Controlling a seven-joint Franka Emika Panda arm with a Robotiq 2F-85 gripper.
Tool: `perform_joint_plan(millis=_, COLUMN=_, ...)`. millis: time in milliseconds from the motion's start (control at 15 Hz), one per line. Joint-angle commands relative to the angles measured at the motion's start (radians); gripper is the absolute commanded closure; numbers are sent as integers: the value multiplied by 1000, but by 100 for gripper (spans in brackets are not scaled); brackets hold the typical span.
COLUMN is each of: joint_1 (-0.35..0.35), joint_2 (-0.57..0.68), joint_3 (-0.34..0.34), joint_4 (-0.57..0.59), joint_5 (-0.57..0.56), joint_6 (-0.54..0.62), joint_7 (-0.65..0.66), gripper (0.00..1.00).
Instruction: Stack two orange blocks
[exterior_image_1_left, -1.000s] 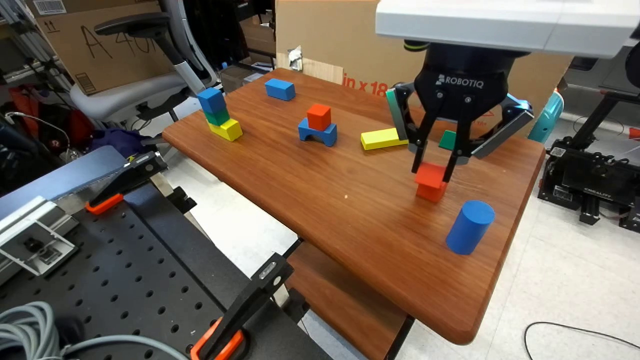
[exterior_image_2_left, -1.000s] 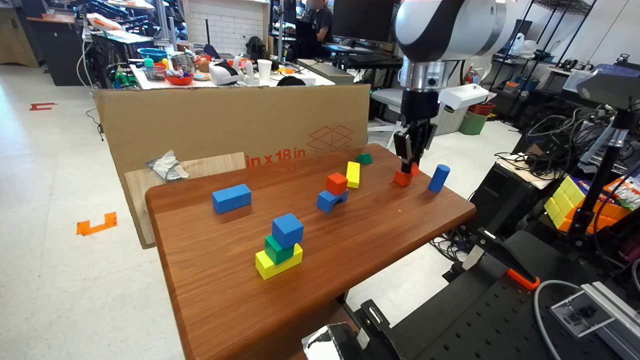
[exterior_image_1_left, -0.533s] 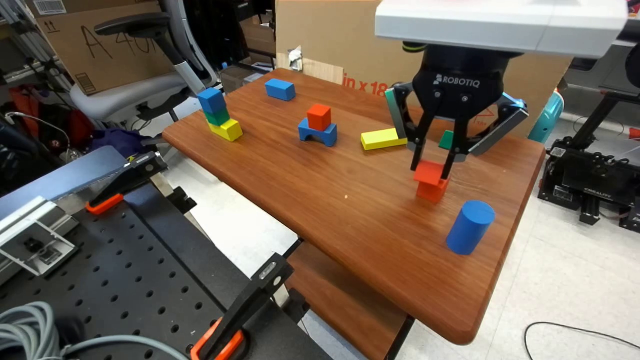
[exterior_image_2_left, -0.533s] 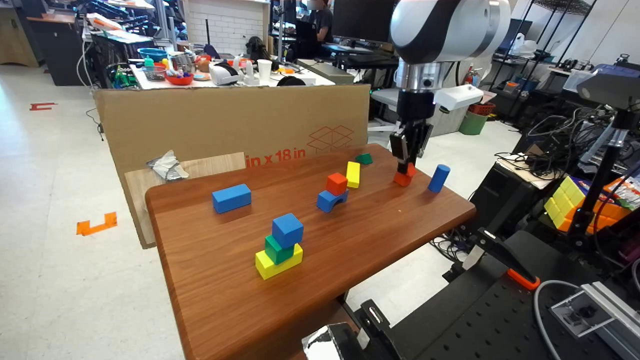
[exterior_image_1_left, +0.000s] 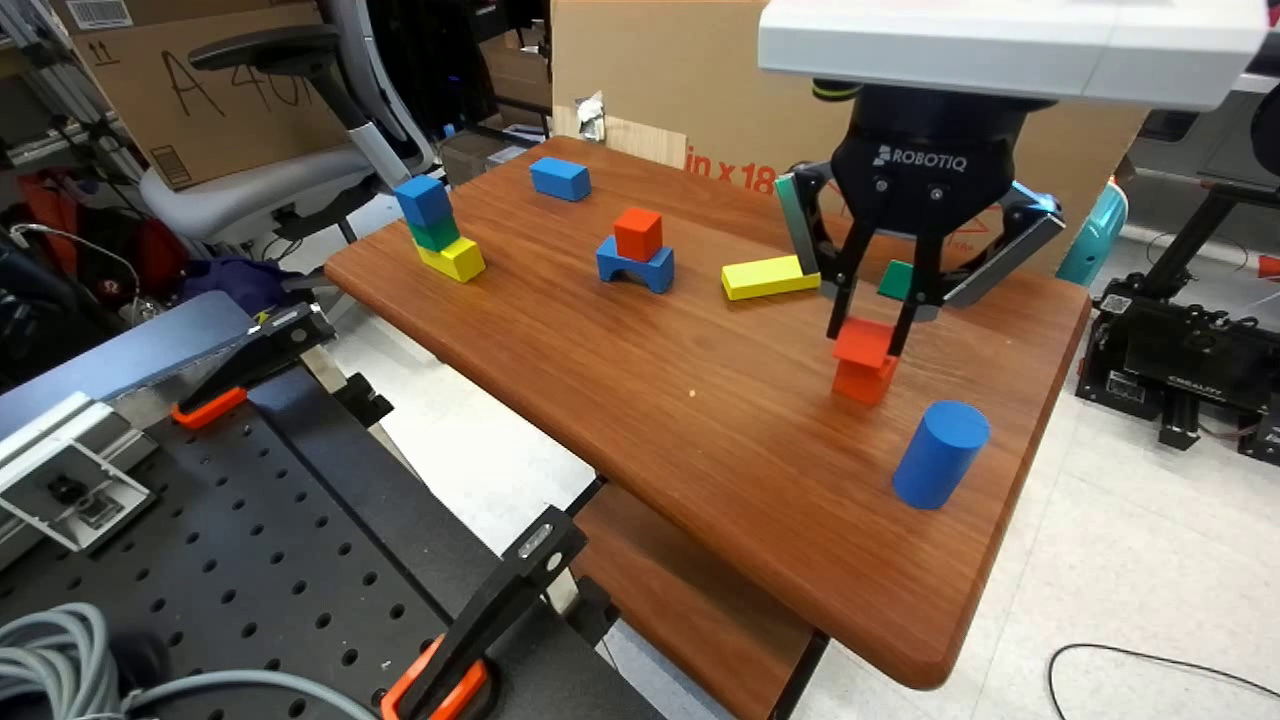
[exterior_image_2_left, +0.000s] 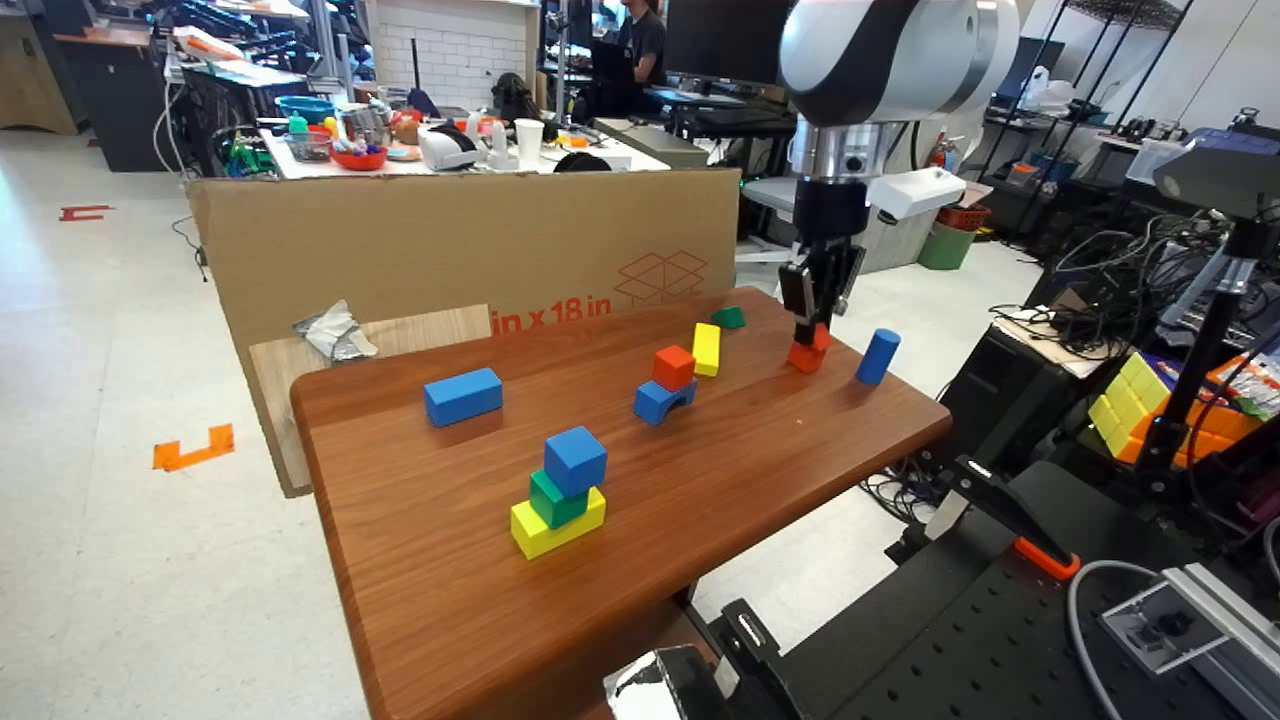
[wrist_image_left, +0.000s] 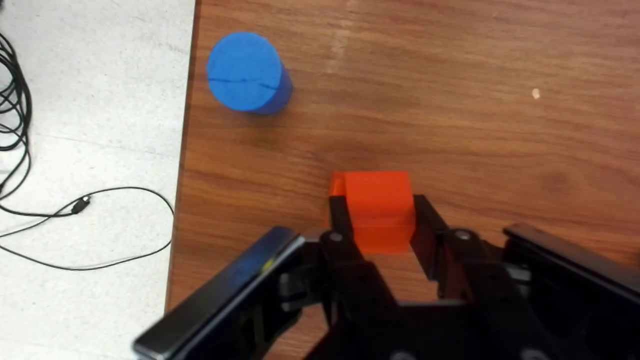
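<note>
Orange blocks (exterior_image_1_left: 863, 346), wooden table (exterior_image_1_left: 640, 390), cardboard (exterior_image_1_left: 690, 80) behind.

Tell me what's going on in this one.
A robot arm is partway through a stacking job. Its hand is closed on the upper orange block, holding it over the lower orange block; the two look not quite lined up, and whether they touch I can't tell. The block has not been let go yet. A blue cylinder stands nearby on the table, apart from both.
</note>
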Motion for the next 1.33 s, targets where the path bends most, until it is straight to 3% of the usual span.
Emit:
perform_joint_plan(millis=0, joint_1=2, joint_2=26, joint_3=-6, joint_4=39, joint_5=-7, joint_6=-20, joint_7=0, gripper=92)
perform_joint_plan(millis=333, joint_1=3, joint_2=44, joint_3=-10, joint_4=61, joint_5=-7, joint_6=-27, joint_7=5, gripper=92)
perform_joint_plan(millis=400, joint_1=3, joint_2=47, joint_3=-11, joint_4=65, joint_5=-7, joint_6=-27, joint_7=6, gripper=87)
perform_joint_plan(millis=467, joint_1=4, joint_2=50, joint_3=-12, joint_4=69, joint_5=-9, joint_6=-28, joint_7=8, gripper=60)
perform_joint_plan(millis=533, joint_1=6, joint_2=52, joint_3=-13, joint_4=71, joint_5=-10, joint_6=-31, joint_7=10, gripper=41)
perform_joint_plan(millis=800, joint_1=-1, joint_2=12, joint_3=-1, joint_4=30, joint_5=-4, joint_6=-20, joint_7=-9, gripper=12)
perform_joint_plan(millis=933, joint_1=-3, joint_2=-42, joint_3=7, joint_4=-24, joint_5=4, joint_6=3, joint_7=-12, gripper=0)
perform_joint_plan(millis=1267, joint_1=-10, joint_2=-255, joint_3=39, joint_4=-151, joint_5=91, joint_6=12, joint_7=30, gripper=0)
